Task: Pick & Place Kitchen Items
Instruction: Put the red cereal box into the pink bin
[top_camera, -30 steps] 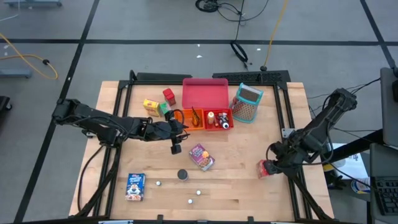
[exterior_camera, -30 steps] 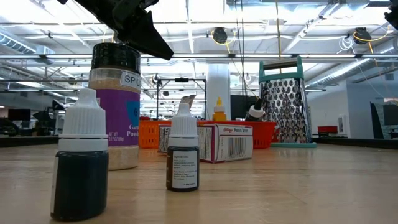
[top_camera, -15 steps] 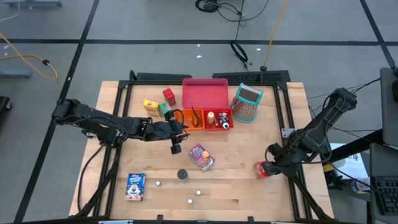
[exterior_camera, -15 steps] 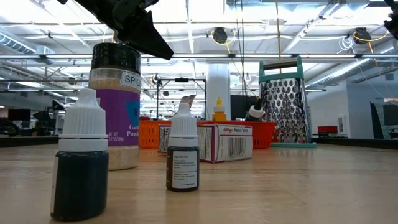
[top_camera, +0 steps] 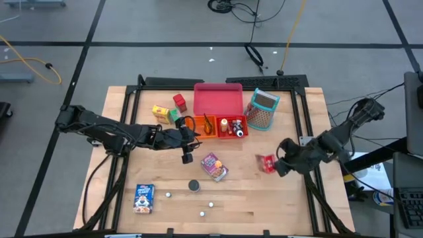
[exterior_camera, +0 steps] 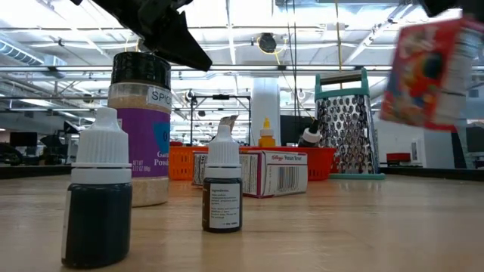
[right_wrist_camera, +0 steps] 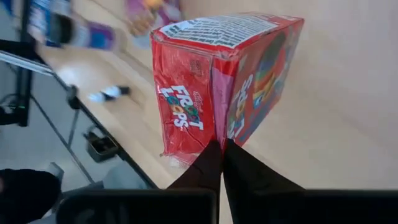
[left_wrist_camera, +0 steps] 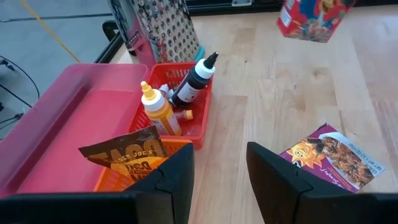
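My right gripper is over the table's right part, shut on a red Froot Loops box, which also shows in the low view and the left wrist view. My left gripper hovers open near the orange bin, holding nothing. A purple packet and a blue box lie flat on the table's near part; a black-lidded spice jar and white-capped dropper bottles stand there. Yellow, green and red boxes stand by the far left. My right gripper pinches the red box between its two fingers at one end, on the corner edge where two printed faces meet. The box is lifted clear of the table and tilted.
A pink tray lies at the far middle, with the orange bin and a red bin holding small bottles in front of it. A teal-framed grater stands to their right. A spice jar and dropper bottles stand near the low camera.
My right gripper has moved from the table's right edge toward the left and far side, carrying the red box. The box has come into the low view, clear of the table. My left arm has kept still.
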You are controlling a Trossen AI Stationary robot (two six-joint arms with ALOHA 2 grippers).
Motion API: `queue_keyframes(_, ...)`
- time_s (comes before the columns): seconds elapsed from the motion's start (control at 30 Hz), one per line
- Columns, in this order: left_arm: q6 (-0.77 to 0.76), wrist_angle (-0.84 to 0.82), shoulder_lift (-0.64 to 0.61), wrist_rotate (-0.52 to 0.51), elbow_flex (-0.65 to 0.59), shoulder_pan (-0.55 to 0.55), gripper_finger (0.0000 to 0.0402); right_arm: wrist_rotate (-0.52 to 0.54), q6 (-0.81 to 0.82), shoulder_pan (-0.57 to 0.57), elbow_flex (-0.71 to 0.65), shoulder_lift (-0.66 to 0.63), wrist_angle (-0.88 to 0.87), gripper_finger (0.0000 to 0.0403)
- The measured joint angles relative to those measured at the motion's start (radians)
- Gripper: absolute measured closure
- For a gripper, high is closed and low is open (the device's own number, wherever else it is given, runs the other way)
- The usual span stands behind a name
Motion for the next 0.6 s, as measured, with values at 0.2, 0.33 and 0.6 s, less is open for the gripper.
queue_keyframes(0.2,-0.001,0.008,0.0,0.0,0.0,0.0,0.0252,-0.007,-0.34,-0.165,0.074,0.0,0.151,0.0402)
queue_keyframes(0.33,-0.001,0.008,0.0,0.0,0.0,0.0,0.0252,-0.03,-0.578,-0.286,0.12,0.015,0.197,0.0402)
queue_keyframes(0.6,0.001,0.01,0.0,-0.002,0.0,0.0,0.0252,-0.242,-0.907,-0.581,0.154,0.109,0.284,0.0403)
